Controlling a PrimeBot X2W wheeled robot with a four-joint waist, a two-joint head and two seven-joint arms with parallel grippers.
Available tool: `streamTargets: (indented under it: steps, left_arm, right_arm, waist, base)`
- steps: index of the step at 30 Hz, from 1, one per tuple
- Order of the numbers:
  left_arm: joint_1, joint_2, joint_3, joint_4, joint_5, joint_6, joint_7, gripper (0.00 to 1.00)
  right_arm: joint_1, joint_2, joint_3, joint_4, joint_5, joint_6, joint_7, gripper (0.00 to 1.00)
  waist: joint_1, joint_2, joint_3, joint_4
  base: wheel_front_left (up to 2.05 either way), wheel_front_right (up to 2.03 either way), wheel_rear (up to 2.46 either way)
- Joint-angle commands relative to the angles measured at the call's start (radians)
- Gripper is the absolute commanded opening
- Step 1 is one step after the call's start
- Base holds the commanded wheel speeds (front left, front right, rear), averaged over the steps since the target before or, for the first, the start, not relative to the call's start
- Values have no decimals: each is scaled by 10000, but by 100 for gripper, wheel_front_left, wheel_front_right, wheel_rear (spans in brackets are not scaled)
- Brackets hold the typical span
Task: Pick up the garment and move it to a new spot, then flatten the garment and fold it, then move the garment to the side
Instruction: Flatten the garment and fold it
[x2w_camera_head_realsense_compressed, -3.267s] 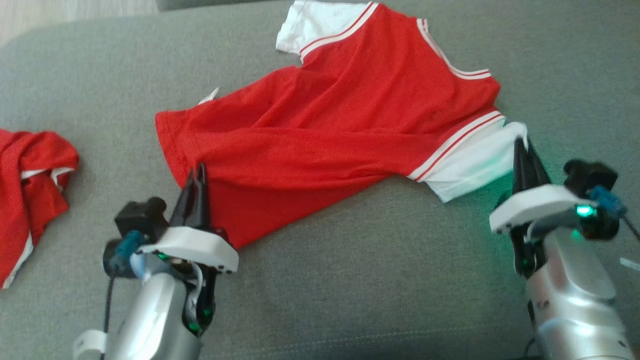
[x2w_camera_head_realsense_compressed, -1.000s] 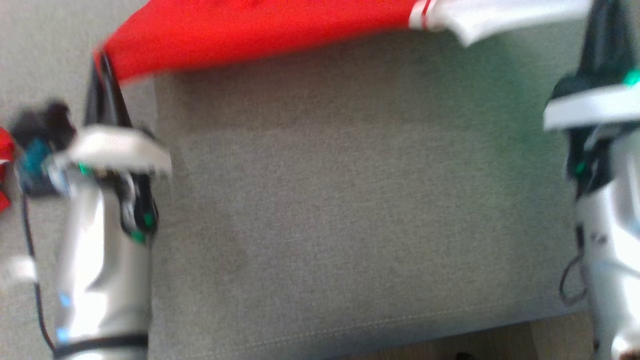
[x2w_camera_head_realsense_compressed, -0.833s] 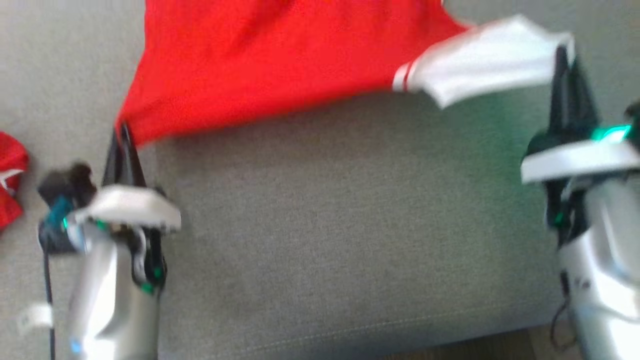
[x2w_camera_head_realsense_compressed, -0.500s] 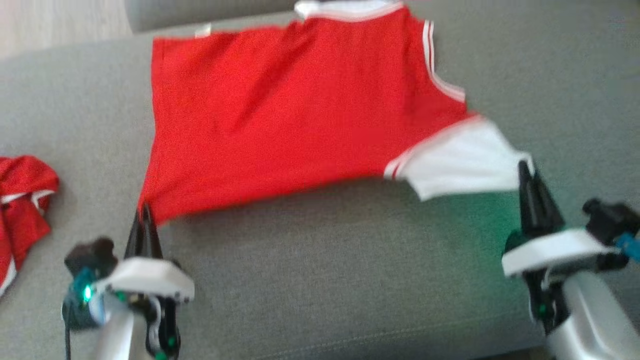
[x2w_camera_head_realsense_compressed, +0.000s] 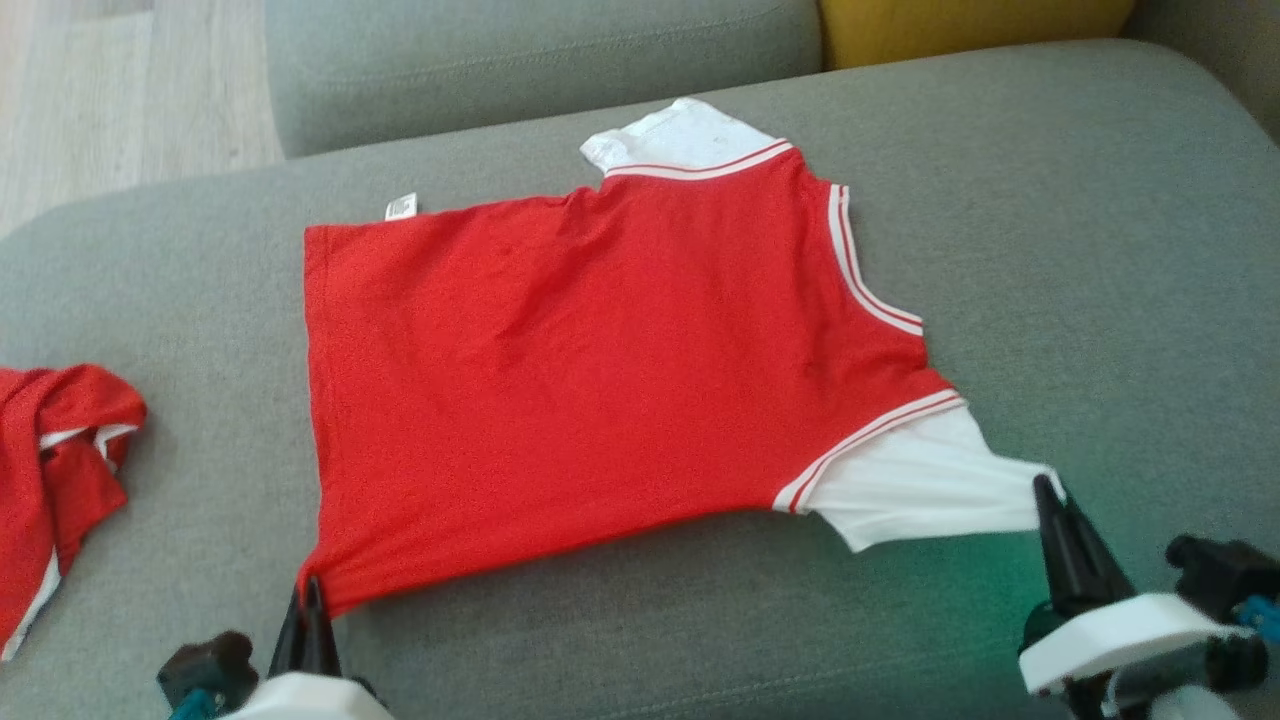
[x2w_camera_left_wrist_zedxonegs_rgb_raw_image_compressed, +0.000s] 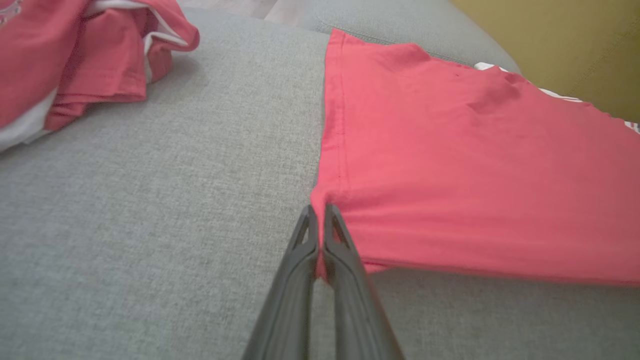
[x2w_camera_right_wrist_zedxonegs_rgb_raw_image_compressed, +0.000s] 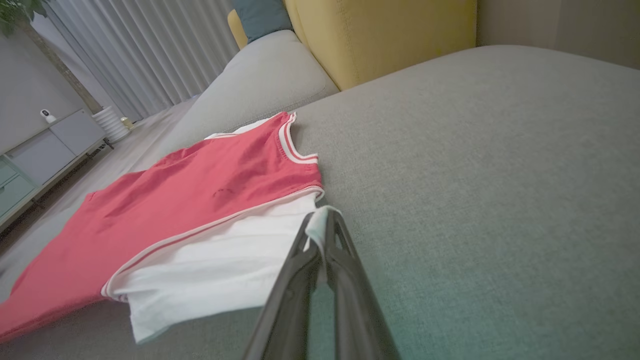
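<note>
The shirt (x2w_camera_head_realsense_compressed: 600, 370), rumpled and skewed seconds ago, now lies spread nearly flat on the sofa (x2w_camera_head_realsense_compressed: 1100, 250). It looks light, limp and stretchy, so the corners are the best holds. The left claw (x2w_camera_head_realsense_compressed: 310, 590) is pinched on the near hem corner, the right claw (x2w_camera_head_realsense_compressed: 1046, 488) on the tip of the white sleeve (x2w_camera_head_realsense_compressed: 920, 480). A second garment (x2w_camera_head_realsense_compressed: 60, 450) lies bunched well to the left.

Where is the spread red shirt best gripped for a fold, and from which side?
Grip the red shirt at its near hem corner and the tip of its near white sleeve, coming from the near edge: it lies flat, side seam toward the robot. The left tool and right tool are shut on these.
</note>
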Motion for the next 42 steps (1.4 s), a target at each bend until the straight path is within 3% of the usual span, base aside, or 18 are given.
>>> streamTargets:
  steps: [1,7,13,23,33,34,35,36,37,42]
  left_arm:
    - [-444,182,318,-407,75,76,-60,0]
    - [-1178,182,144,-579,138,55,-60,0]
    - [-2401,182,-36,-297,359,27,-61,0]
    - [-4828,181,-129,831,828,-137,-61,0]
    - [-6081,181,-52,1546,1323,-278,-61,0]
    - [-6146,181,-46,1608,1361,-290,-61,0]
    - [-6194,181,-20,1597,1377,-284,-61,32]
    - [-6210,181,-5,1571,1370,-272,-61,87]
    - [-6191,181,5,1535,1308,-256,-61,100]
    - [-5775,181,-47,1125,1033,-151,-61,100]
  right_arm:
    - [-396,-209,5,-529,-35,-9,-13,0]
    - [-1044,-118,-99,-876,-259,-9,90,0]
    - [-2663,-38,256,-367,-618,-9,-80,0]
    - [-6002,22,574,2339,-1126,-9,-886,0]
    - [-7783,98,838,4488,-1701,-9,-1316,0]
    - [-7865,148,829,4656,-1722,-9,-1329,14]
    - [-7933,211,793,4801,-1709,-9,-1339,56]
    - [-7994,261,730,4885,-1693,-9,-1346,100]
    - [-8034,291,669,4867,-1708,-9,-1349,100]
    - [-7679,371,249,4210,-1877,-9,-1354,100]
  waist:
    - [1,-1,96,64]
    - [1,-1,377,234]
    - [1,-1,809,295]
    - [1,-1,2081,584]
    - [1,-1,2882,664]
    - [1,-1,2914,663]
    - [1,-1,2943,661]
    - [1,-1,2968,660]
    - [1,-1,2979,662]
    - [1,-1,2851,690]
  base:
    - [0,0,0]
    - [0,0,0]
    - [0,0,0]
    - [0,0,0]
    - [0,0,0]
    - [0,0,0]
    - [0,0,0]
    - [0,0,0]
    - [0,0,0]
    - [0,0,0]
